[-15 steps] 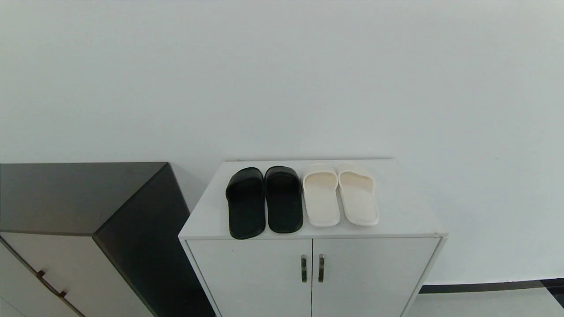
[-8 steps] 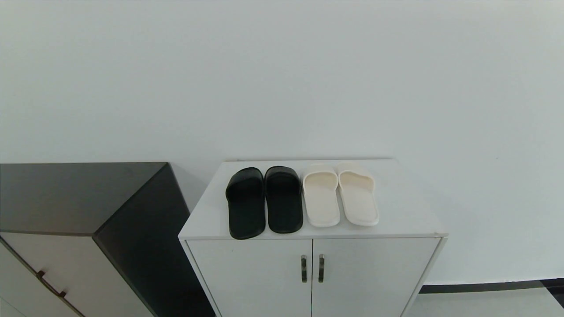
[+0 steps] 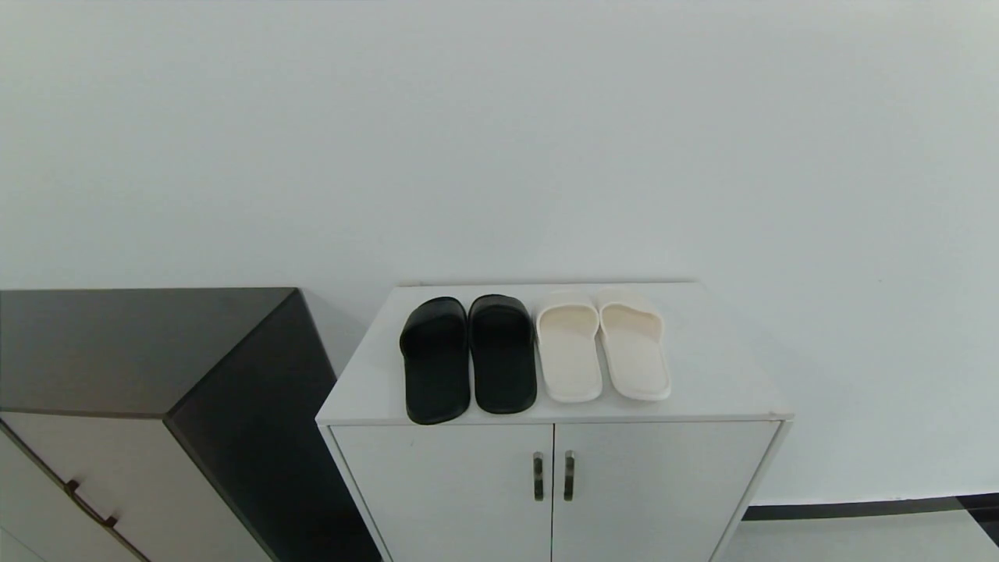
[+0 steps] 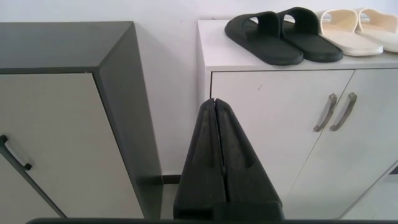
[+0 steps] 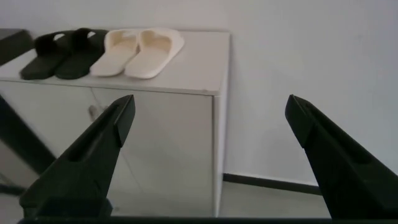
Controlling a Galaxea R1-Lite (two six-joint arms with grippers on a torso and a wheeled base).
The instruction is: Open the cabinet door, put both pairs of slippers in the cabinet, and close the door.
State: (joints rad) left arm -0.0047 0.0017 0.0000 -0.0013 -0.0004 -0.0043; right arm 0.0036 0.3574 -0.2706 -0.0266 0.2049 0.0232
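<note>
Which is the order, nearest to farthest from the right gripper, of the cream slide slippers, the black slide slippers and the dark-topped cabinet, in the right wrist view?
From the right gripper:
1. Cream slippers, on the white cabinet, right half.
2. Black slippers, on its left half.
3. Dark-topped cabinet, left of the white cabinet.

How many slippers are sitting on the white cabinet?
4, in a row on the cabinet top: two black slippers on the left, two cream slippers on the right. None seems hidden.
</note>
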